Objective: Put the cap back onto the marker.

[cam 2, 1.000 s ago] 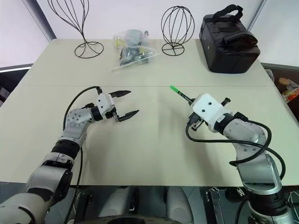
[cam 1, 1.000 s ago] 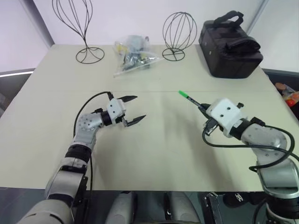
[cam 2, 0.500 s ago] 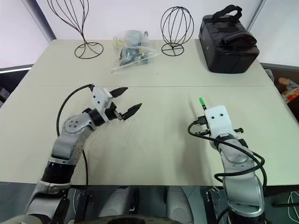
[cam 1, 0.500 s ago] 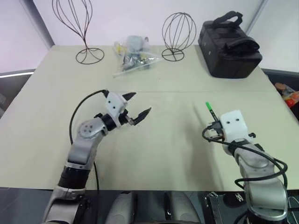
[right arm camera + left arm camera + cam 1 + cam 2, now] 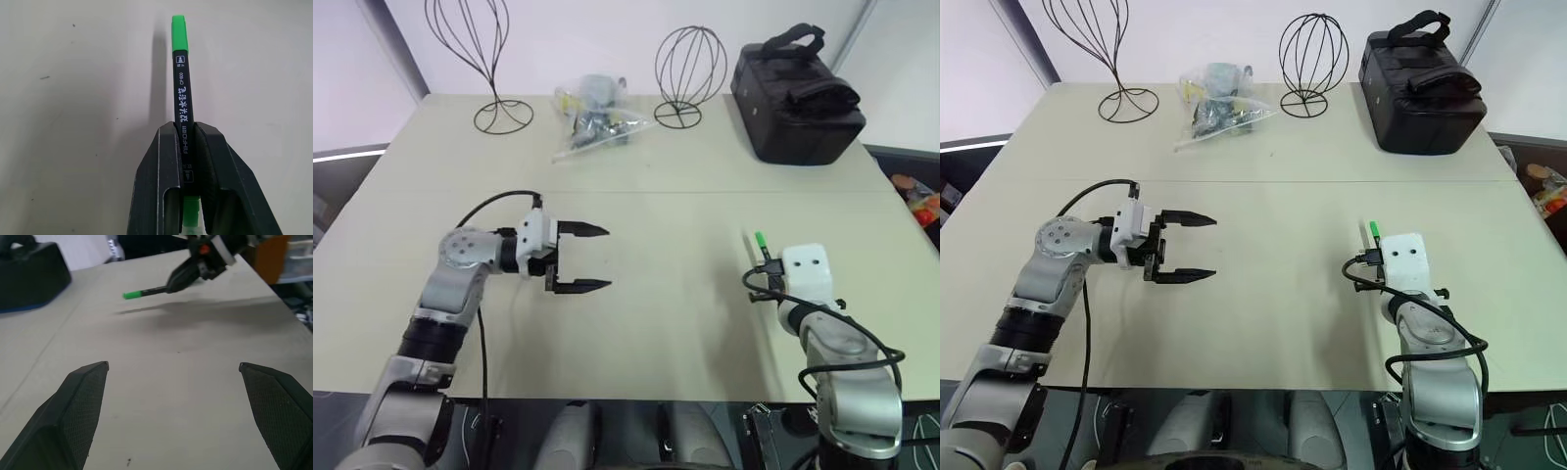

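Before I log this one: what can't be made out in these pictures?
- Marker, right wrist view: the right gripper fingers cover its rear barrel.
- Cap join: not distinguishable, so full seating is unclear.
- Plastic bag contents: too small in the head views.
- Black bag, left wrist view: cut off by the edge.

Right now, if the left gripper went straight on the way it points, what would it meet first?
The left gripper, jaws open and empty, points across the table toward the robot's right. Its wrist view shows bare table ahead, then the marker held in the right gripper; probably the marker first, though depth is unclear.
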Robot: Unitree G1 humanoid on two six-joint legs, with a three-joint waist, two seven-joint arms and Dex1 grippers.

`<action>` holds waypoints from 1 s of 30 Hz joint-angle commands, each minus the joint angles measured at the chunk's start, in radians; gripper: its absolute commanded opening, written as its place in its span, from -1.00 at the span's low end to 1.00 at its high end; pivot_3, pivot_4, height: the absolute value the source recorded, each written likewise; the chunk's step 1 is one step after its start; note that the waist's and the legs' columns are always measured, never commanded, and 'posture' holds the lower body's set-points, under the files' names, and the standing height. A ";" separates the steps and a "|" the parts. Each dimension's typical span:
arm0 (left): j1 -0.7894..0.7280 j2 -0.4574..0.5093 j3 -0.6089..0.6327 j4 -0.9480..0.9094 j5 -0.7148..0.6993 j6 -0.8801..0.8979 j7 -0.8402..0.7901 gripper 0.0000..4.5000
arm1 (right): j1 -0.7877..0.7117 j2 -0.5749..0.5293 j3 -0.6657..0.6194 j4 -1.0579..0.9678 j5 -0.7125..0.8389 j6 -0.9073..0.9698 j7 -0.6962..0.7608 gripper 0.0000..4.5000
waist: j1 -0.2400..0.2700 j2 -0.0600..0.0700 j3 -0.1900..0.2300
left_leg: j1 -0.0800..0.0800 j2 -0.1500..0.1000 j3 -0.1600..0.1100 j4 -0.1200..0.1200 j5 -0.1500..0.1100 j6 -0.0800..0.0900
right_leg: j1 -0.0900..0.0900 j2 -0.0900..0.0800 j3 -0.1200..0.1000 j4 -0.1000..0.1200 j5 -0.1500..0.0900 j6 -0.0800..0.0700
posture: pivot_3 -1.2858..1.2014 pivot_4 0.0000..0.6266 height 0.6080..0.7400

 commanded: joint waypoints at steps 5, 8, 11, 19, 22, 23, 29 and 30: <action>-0.050 -0.017 -0.018 0.064 0.018 -0.114 -0.088 0.99 | 0.012 0.035 -0.030 0.028 0.044 -0.047 -0.024 -1.00 | -0.001 0.000 0.000 | 0.000 0.000 0.000 0.000 0.000 0.000 | 0.000 0.000 0.000 0.000 0.000 0.000 | 0.03 -0.52 1.00; -0.066 -0.030 -0.016 0.090 0.027 -0.134 -0.084 0.99 | 0.017 0.033 -0.031 0.046 0.052 -0.068 -0.030 -1.00 | -0.002 0.000 0.000 | 0.000 0.000 0.000 0.000 0.000 0.000 | 0.000 0.000 0.000 0.000 0.000 0.000 | 0.03 -0.52 1.00; -0.075 -0.039 -0.016 0.103 0.035 -0.153 -0.081 0.99 | 0.024 0.030 -0.030 0.062 0.061 -0.087 -0.035 -1.00 | -0.002 0.000 0.000 | 0.000 0.000 0.000 0.000 0.000 0.000 | 0.000 0.000 0.000 0.000 0.000 0.000 | 0.03 -0.52 1.00; -0.083 -0.055 -0.017 0.112 0.050 -0.172 -0.071 1.00 | 0.036 0.015 -0.038 0.062 0.079 -0.100 -0.039 0.03 | -0.003 0.000 0.000 | 0.000 0.000 0.000 0.000 0.000 0.000 | 0.000 0.000 0.000 0.000 0.000 0.000 | 0.03 -0.52 1.00; -0.085 -0.057 -0.019 0.115 0.053 -0.175 -0.078 1.00 | 0.041 0.000 -0.049 0.040 0.090 -0.086 -0.029 0.66 | -0.003 0.000 0.000 | 0.000 0.000 0.000 0.000 0.000 0.000 | 0.000 0.000 0.000 0.000 0.000 0.000 | 0.03 -0.52 1.00; -0.086 -0.057 -0.021 0.116 0.053 -0.176 -0.081 1.00 | 0.043 -0.004 -0.053 0.031 0.095 -0.079 -0.025 0.66 | -0.003 0.000 0.000 | 0.000 0.000 0.000 0.000 0.000 0.000 | 0.000 0.000 0.000 0.000 0.000 0.000 | 0.03 -0.52 1.00; -0.093 -0.059 -0.027 0.140 0.058 -0.194 -0.093 1.00 | 0.021 -0.095 -0.123 -0.186 0.164 0.091 0.064 0.66 | -0.001 0.000 0.000 | 0.000 0.001 0.000 0.000 0.000 0.000 | 0.000 0.000 0.000 0.000 0.000 0.000 | 0.03 -0.52 1.00; -0.092 -0.061 -0.029 0.145 0.059 -0.197 -0.094 1.00 | -0.001 -0.122 -0.147 -0.234 0.189 0.134 0.094 0.66 | -0.001 0.000 0.000 | 0.000 0.001 0.000 0.000 0.000 0.000 | 0.000 0.000 0.000 0.000 0.000 0.000 | 0.03 -0.52 1.00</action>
